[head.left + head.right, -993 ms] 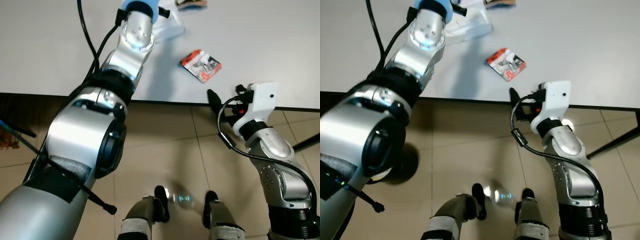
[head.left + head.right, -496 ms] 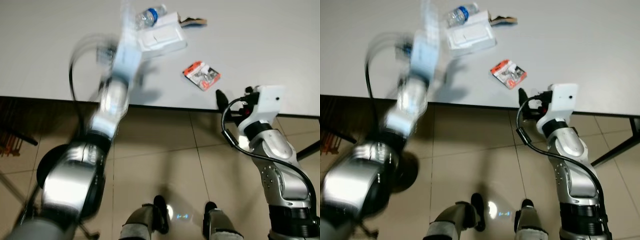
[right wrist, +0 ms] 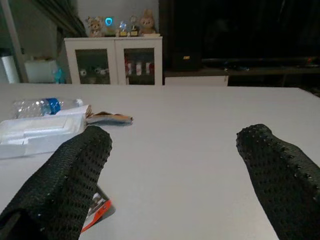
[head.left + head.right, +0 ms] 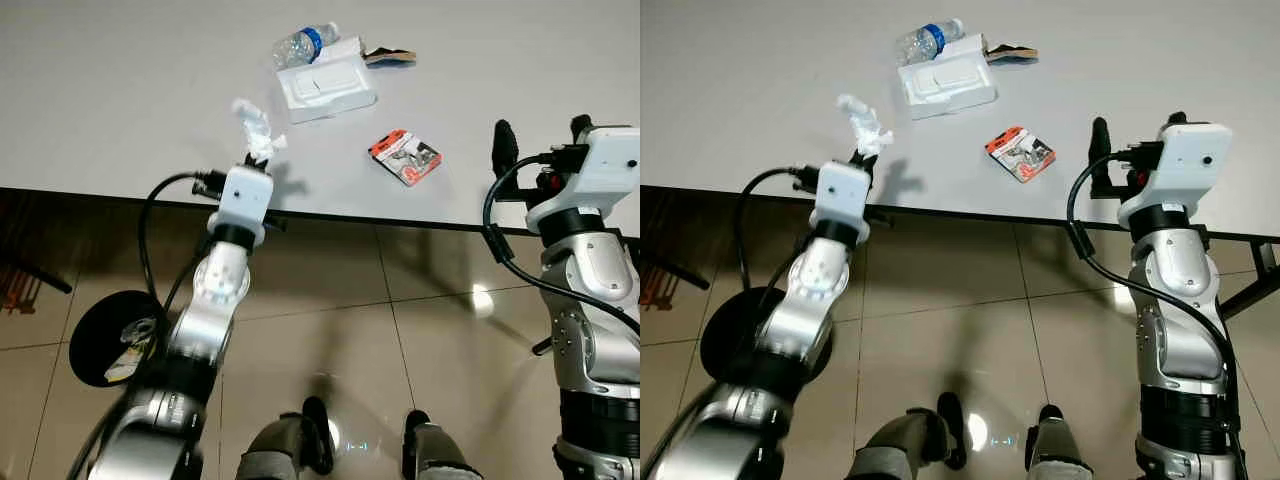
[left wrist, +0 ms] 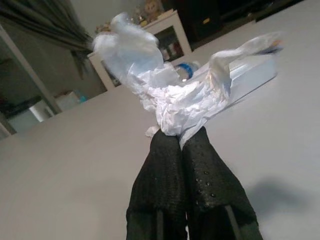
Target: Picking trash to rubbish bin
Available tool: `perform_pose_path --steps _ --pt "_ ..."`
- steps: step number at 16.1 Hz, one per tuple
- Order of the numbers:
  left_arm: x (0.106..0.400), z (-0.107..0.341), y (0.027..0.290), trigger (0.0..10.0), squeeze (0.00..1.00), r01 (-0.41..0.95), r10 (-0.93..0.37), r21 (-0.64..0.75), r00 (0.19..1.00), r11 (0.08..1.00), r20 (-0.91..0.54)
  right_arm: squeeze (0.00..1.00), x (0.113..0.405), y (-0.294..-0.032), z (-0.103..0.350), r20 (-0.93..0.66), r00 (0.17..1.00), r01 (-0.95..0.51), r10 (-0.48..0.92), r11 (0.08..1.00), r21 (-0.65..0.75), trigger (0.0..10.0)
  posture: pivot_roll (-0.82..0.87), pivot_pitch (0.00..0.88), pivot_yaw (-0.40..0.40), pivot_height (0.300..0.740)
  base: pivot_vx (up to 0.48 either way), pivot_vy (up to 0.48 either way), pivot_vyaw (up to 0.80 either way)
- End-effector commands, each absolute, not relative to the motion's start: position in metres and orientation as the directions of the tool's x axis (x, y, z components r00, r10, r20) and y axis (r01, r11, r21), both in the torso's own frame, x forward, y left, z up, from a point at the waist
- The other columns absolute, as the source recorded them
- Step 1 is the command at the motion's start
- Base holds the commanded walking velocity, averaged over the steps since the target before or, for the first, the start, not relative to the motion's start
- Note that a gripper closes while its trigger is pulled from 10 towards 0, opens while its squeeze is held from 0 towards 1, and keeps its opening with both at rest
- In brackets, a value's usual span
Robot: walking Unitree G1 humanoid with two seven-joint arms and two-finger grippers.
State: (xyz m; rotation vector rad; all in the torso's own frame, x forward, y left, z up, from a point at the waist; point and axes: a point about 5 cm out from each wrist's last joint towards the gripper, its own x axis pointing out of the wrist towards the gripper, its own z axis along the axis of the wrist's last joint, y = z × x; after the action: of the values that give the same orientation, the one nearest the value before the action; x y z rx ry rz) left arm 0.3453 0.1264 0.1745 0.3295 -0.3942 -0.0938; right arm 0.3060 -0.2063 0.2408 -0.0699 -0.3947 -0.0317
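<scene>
Here, left claw point(image 5: 181, 137) pinching crumpled plastic point(image 5: 170, 95), black bin point(image 4: 105, 340) below

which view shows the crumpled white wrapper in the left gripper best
The left wrist view: the crumpled white wrapper looms close, pinched between the left gripper's shut jaws. Both eye views show it small, above the table edge, creases unclear.

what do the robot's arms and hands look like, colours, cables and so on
Both arms are silver metal with black joint bands and looping black cables. Each wrist carries a white boxy camera housing. The left hand and right hand each have two long black fingers with a dimpled, textured surface.
</scene>
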Motion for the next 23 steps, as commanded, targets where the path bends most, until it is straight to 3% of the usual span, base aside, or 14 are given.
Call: perform_pose_path --steps 1,7,10,23 --pt "0.338 0.171 0.13 10.0 0.0 0.047 -0.171 0.339 0.923 0.939 0.344 0.0 0.303 -0.208 0.247 0.426 0.904 0.06 -0.027 0.996 -0.066 10.0 -0.08 0.208 0.132 0.74 0.0 0.0 0.0" --pt "0.322 0.173 0.14 10.0 0.0 -0.016 -0.1 0.294 0.921 0.956 0.376 0.0 0.302 -0.204 0.227 0.375 0.927 0.048 -0.024 0.997 -0.054 10.0 -0.06 0.214 0.128 0.74 0.0 0.0 0.0" --pt "0.308 0.152 0.14 10.0 0.0 -0.037 -0.061 0.286 0.944 0.957 0.325 0.0 0.292 -0.203 0.198 0.293 0.955 0.062 -0.054 0.998 -0.017 10.0 -0.06 0.24 0.123 0.74 0.0 0.0 0.0" --pt "0.301 0.151 0.14 10.0 0.0 -0.042 -0.047 0.287 0.953 0.957 0.298 0.0 0.284 -0.197 0.175 0.206 0.975 0.077 -0.077 0.997 0.007 10.0 -0.04 0.275 0.122 0.74 0.0 0.0 0.0"
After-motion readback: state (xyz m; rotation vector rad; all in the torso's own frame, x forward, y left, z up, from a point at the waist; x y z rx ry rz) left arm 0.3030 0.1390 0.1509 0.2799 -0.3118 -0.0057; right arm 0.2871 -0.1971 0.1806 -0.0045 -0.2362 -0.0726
